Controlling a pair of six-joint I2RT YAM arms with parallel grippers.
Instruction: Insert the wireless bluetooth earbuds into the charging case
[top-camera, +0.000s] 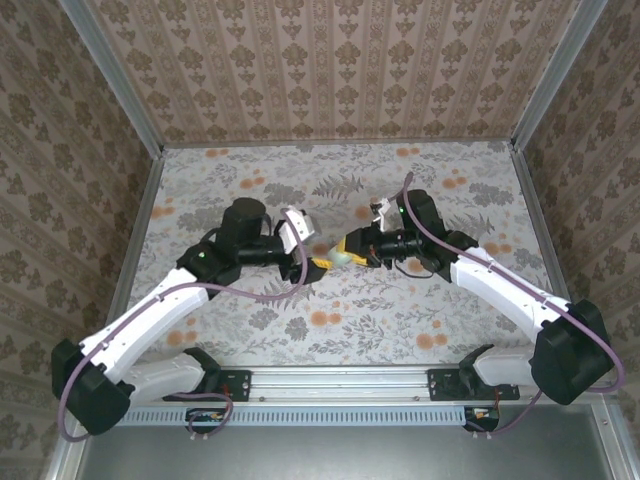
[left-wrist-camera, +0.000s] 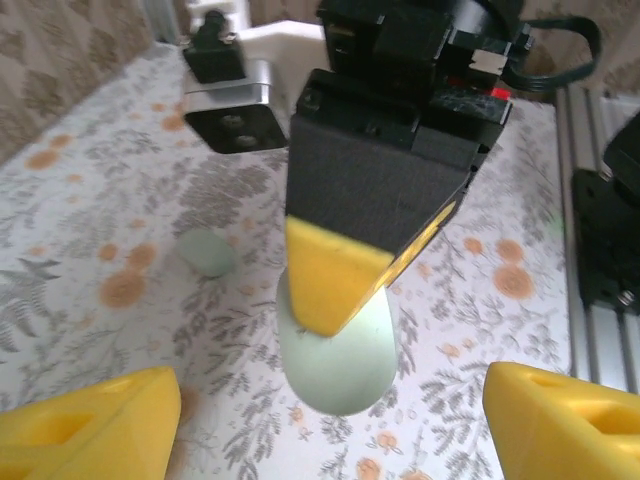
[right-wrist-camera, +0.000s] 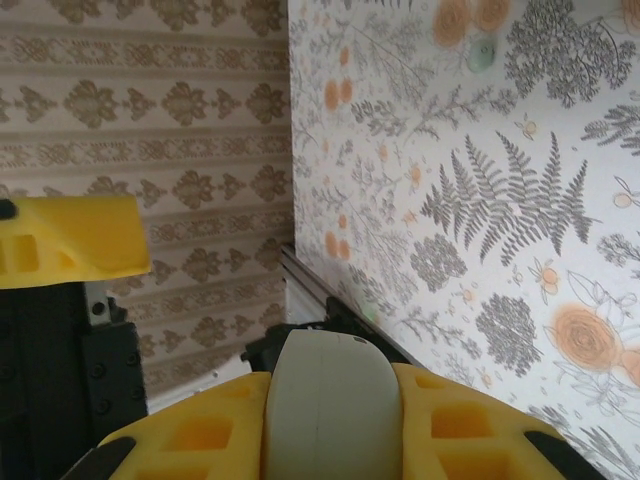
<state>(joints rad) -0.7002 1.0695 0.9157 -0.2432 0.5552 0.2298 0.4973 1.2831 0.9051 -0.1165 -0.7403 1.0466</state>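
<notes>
Top external: the right gripper (top-camera: 345, 255) is clenching the pale green charging case (top-camera: 348, 262) at mid-table. Left wrist: the left gripper (left-wrist-camera: 325, 430) is hanging released, and a small green spot of the cloth's print is showing near the case. Right wrist: the case is looking smooth, light and probably slippery, so it is sitting best pinched across its sides.

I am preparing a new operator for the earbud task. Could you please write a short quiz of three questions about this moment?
1. True or false: the right gripper is shut on the charging case.
2. Choose one: the left gripper is A) open, holding nothing; B) shut on an earbud; C) shut on the case.
3. Fill in: the small green spot is part of the cloth's print on the ____, beside the held case.

Key: 1 true; 2 A; 3 table.
</notes>
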